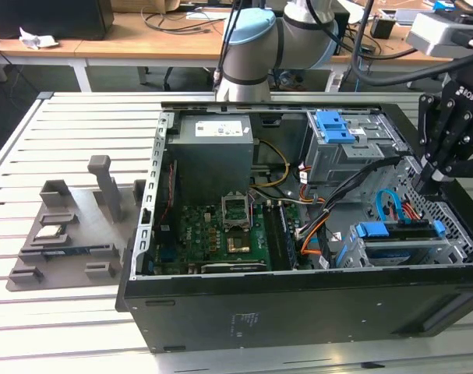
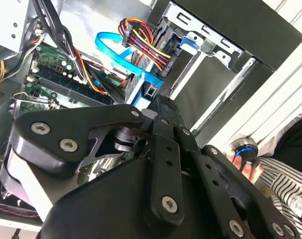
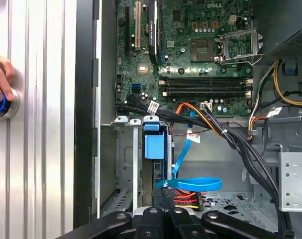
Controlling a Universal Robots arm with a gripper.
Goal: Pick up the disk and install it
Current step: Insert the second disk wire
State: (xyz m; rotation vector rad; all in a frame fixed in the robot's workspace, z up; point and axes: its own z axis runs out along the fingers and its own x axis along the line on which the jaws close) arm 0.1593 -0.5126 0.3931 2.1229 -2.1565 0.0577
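Exterior view showed an open computer case lying on a slatted metal table, with the black gripper hanging over the case's edge at the exterior view's right, just above the lower drive cage. The disk sat in that cage, its blue carrier frame and a strip of silver showing, with a blue data cable looping beside it. Open room lay over the motherboard in the middle of the case, while cable bundles crowded the space between the board and the cage. A grey fixture tray stood close beside the case on the table, toward the exterior view's left. In the first wrist view the disk's blue carrier stood edge-on in the cage, most of the drive hidden by the cage walls, and a person's hand rested on a blue-lit button on the table. Both wrist views cut the gripper's linkages off at the picture edge, so whether its fingers were open or closed could not be told, and nothing could be seen held in them.
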